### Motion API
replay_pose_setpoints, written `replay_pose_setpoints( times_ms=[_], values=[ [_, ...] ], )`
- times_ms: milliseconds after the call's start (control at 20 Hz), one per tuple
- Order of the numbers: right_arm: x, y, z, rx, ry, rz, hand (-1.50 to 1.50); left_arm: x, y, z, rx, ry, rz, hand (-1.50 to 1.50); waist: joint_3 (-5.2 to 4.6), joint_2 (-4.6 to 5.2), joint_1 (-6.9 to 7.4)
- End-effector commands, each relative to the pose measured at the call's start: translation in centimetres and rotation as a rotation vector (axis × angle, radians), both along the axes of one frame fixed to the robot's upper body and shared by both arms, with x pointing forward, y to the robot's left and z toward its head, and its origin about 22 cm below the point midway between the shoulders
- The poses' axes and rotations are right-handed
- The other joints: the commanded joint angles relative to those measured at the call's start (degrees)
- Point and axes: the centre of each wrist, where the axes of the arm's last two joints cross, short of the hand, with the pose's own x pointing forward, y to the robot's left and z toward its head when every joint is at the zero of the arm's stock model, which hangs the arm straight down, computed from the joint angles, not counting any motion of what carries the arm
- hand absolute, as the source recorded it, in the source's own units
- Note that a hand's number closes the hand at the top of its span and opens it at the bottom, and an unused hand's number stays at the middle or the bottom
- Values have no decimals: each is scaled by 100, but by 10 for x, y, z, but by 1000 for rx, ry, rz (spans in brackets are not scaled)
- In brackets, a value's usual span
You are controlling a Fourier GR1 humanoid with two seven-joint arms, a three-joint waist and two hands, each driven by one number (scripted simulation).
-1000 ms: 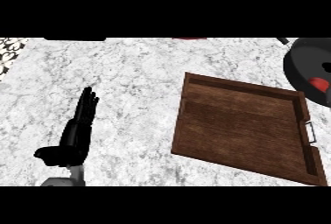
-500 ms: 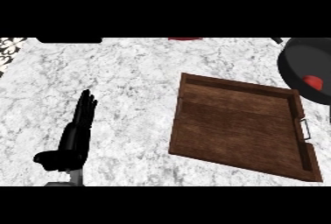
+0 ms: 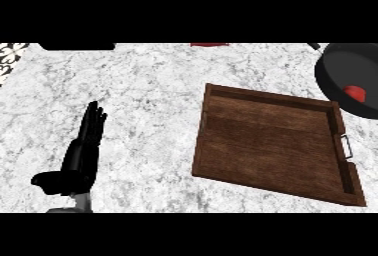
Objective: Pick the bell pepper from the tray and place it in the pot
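- The marble counter fills the head view, white with grey veining.
- The wooden tray lies right of centre, turned slightly askew, its dark brown floor bare; a small metal handle sits on its right rim.
- The dark pot is cut off by the view's right edge, up beyond the tray's far right corner — near the tray, apart from it.
- The left hand shows at the lower left, well apart from the tray: fingers straight and together, pointing away from the robot, thumb out to the side. It has hold of nothing and rests over bare counter.
- The bell pepper — a small red shape — sits inside the pot, near its lower part.
- A sliver of something red shows at the counter's far edge, too little of it to name.
- The right hand does not show.
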Motion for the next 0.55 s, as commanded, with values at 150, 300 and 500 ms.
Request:
replay_pose_setpoints(
  times_ms=[150, 300, 500],
  values=[
    [-24, 10, 2, -32, -40, -70, -150, 4, -10, -13, -19, -4, -18, 0, -7, 4, -2],
    [-69, 9, -20, -41, -68, -133, -150, -15, 7, -5, -6, 1, -11, 0, -1, -7, -2],
    [-75, 7, -7, -65, -105, -169, -150, -2, -2, -7, -5, 10, 1, 0, -2, 9, 8]
  ],
)
